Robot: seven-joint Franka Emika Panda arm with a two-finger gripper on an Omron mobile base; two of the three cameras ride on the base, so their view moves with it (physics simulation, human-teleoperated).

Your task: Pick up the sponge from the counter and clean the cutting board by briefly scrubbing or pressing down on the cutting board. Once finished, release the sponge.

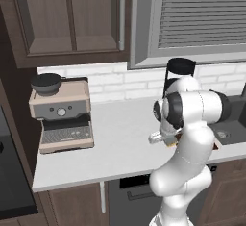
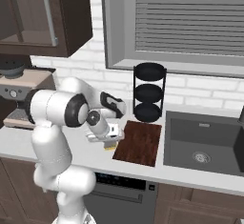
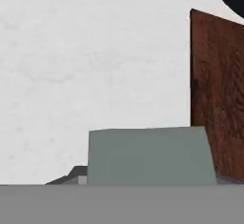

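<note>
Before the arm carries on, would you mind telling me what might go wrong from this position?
1. The claw sits low over the sponge, beside the cutting board; I cannot tell whether it is gripped, so it may slip.
2. The sponge lies close to the board's edge, so a low sideways move could shove the board.
3. The tiered rack stands just behind the board; a long scrub stroke might hit it.
</note>
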